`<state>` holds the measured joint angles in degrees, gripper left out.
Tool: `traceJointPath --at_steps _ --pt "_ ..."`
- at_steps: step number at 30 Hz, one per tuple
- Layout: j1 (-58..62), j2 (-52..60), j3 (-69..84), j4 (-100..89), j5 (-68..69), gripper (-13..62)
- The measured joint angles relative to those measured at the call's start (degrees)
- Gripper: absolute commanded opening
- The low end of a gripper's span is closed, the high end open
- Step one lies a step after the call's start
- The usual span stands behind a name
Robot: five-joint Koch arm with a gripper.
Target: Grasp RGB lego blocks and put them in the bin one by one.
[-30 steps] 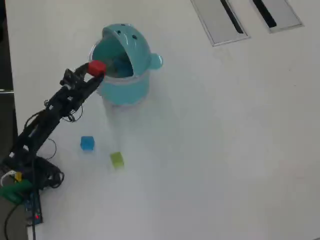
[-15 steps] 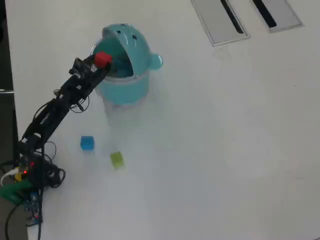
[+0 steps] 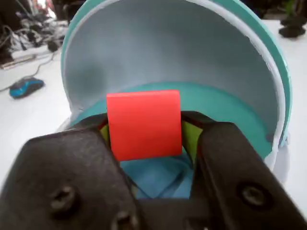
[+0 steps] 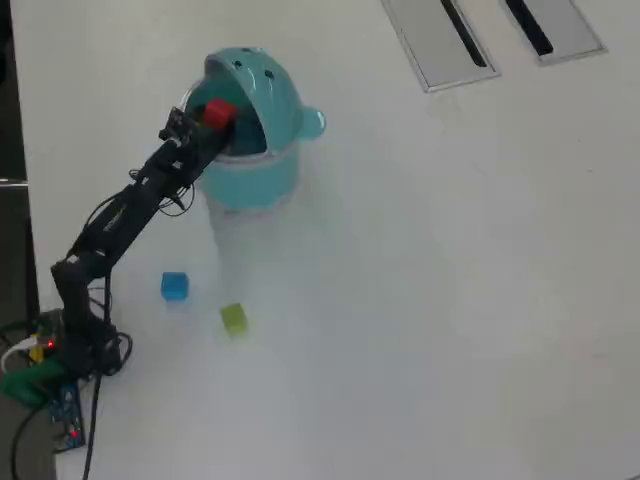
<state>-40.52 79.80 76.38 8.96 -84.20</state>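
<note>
A: How does the red block look to handle?

B: Light and stiff, I'd judge, hard smooth plastic that could slip. The gripper is clenched on its two opposite flat sides, one jaw at each side, which looks like the right place to hold it.

A: Where is it?

B: Between the fingertips, hanging over the mouth of the teal bin, with the raised domed lid just ahead of the gripper. Overhead, the red block sits inside the rim of the bin.

A: The other blocks?

B: The blue block and the yellow-green block lie well behind the gripper, near the arm's base, slightly apart.

A: Surface and room?

B: A plain white table, smooth and bare. Two grey slotted panels lie far off; clutter and cables at the room's edge
</note>
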Motion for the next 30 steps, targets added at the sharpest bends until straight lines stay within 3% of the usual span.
traceJointPath --at_steps 5,14,30 --pt "0.0 -0.2 0.0 -2.3 -5.8 19.1" --pt "0.2 0.6 6.5 -7.7 -13.8 23.8" --pt "0.8 4.0 7.1 -8.9 -13.9 23.9"
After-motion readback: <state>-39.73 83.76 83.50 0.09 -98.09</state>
